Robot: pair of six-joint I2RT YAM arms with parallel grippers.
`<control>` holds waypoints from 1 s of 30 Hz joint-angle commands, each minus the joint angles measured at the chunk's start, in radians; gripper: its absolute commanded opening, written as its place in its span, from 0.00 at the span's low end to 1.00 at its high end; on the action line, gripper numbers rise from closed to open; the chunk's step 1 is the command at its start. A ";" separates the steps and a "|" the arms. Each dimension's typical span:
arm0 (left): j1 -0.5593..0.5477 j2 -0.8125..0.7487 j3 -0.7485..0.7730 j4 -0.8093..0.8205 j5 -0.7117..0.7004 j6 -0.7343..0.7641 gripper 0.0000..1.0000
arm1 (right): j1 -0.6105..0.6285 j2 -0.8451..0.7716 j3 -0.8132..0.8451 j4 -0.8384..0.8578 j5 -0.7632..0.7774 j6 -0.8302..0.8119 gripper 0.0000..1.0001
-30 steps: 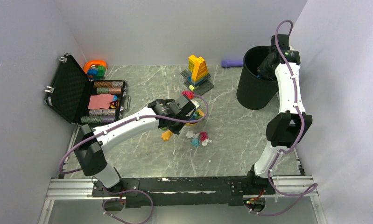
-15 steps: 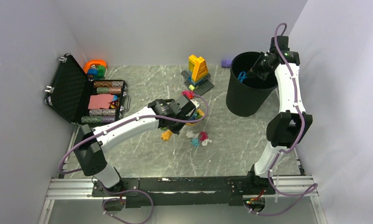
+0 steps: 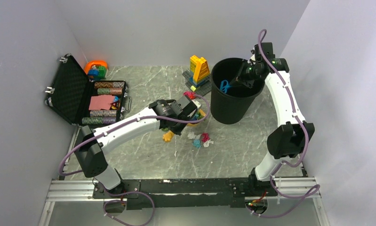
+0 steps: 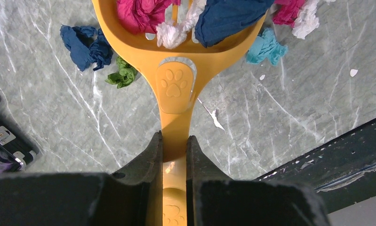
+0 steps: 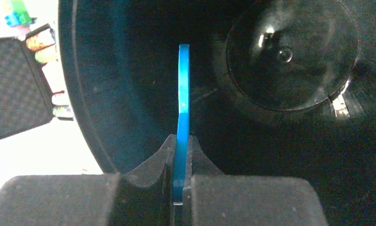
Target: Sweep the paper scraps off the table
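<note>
Currently on my screens, item by item:

1. Left end effector (image 4: pixel 174 141): jaws clamped tight on the narrow handle of an orange scoop (image 4: pixel 175 84) with a paw print stamped on its neck.
2. Scoop load: paper scraps (image 4: pixel 143 12) in pink, white and dark blue, heaped in the bowl.
3. Loose wads on the desk (image 4: pixel 294 117): one dark blue and one green to the left of the scoop neck, one teal and a pink-and-white pair to its right. All lie just beside the bowl.
4. Right end effector (image 5: pixel 180 143): jaws pinched shut on a thin blue strip (image 5: pixel 183 89) that reaches into a black bin (image 5: pixel 106 94). I cannot tell what the strip is.
5. Bin, top view: just beside the brick build (image 3: pixel 199 70), near the scoop but not under it. I cannot tell whether it rests on the desk.
6. Step in hand, by my judgement: bring the bin closer to the loaded scoop.
7. Handling notes:
   - I would hold the bowl level, since the heaped wads look ready to roll off the lip.
   - I would bring the bowl over the rim before tilting, then tip slowly.
   - I would steady the bin, as a thin strip seems a weak hold.
8. Outstanding: the loose wads need a pass of their own.
</note>
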 commanded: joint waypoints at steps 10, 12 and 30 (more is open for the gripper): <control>0.002 -0.032 0.100 -0.059 -0.029 -0.032 0.00 | 0.026 -0.175 0.152 -0.032 0.237 -0.070 0.00; 0.002 -0.046 0.118 -0.078 -0.035 -0.037 0.00 | 0.032 -0.253 0.081 0.048 0.204 -0.109 0.00; 0.001 0.017 0.545 -0.219 0.002 0.039 0.00 | 0.035 -0.915 -0.413 0.521 0.223 -0.202 0.00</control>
